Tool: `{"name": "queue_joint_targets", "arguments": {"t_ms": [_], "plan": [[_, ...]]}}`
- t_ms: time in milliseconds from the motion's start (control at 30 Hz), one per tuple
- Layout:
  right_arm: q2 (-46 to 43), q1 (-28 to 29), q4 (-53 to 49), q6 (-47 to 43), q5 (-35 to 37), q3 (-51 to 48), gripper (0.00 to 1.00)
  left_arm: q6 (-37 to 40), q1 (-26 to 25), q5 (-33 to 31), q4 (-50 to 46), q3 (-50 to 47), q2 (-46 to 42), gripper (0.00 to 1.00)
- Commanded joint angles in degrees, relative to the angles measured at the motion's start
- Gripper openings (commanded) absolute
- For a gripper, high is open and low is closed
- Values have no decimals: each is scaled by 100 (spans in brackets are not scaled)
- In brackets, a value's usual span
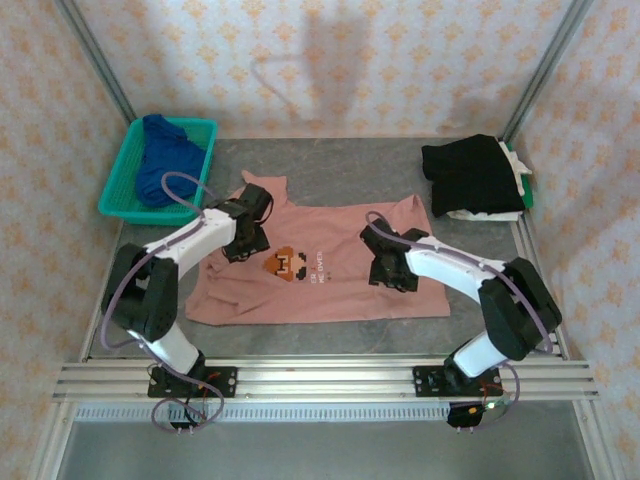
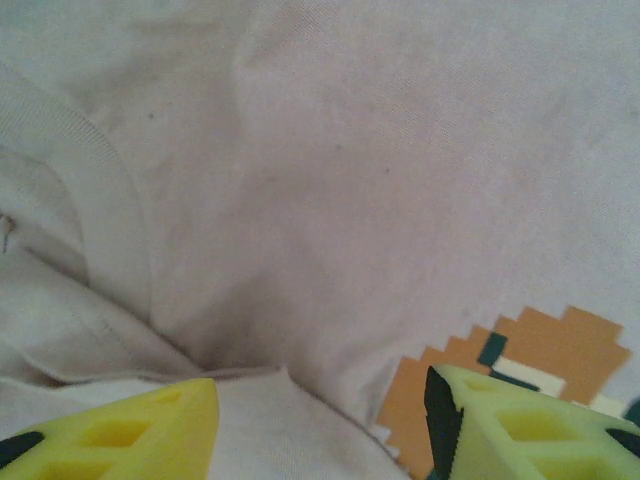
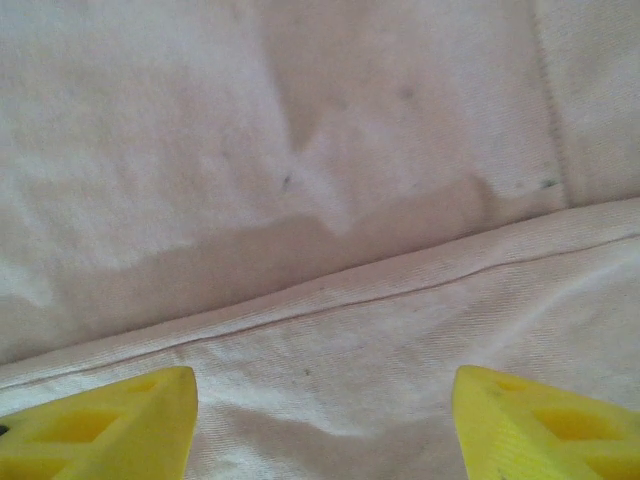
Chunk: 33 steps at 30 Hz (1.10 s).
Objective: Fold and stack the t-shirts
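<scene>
Grey tabletop (image 1: 330, 160) between patterned walls carries our work. The pink t-shirt (image 1: 330, 295) lies partly folded at its middle, pixel print (image 1: 287, 263) facing up.

Our left gripper (image 1: 243, 243) hangs low over the cloth just left of that print. Its yellow fingers (image 2: 130, 430) are apart with nothing clamped between them. Our right gripper (image 1: 385, 272) sits over the shirt's right part, jaws likewise wide, above a stitched seam (image 3: 330, 295) running across its wrist view.

We judge this shirt is partly but not yet fully folded. Next, each gripper must drop onto an edge, pinch through the layers and carry it across evenly, or the fold will skew.

The blue t-shirt (image 1: 165, 160) waits bunched in the teal basket (image 1: 115, 200) at far left. The black t-shirt (image 1: 470, 172) lies folded at far right.
</scene>
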Motion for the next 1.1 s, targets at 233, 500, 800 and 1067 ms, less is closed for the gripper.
{"name": "queue_joint_targets", "arguments": {"t_ms": [233, 500, 800, 1067], "plan": [[-401, -351, -325, -215, 370, -187, 68, 152, -18, -212, -232, -47, 262, 35], [-314, -371, -386, -308, 437, -55, 68, 111, -31, -171, -177, -314, 312, 36], [-140, -375, -402, -337, 434, 94, 68, 197, -130, -215, -221, -276, 229, 11], [-137, -376, -469, -372, 536, 209, 68, 1271, -776, -1067, -973, 1456, 727, 0]]}}
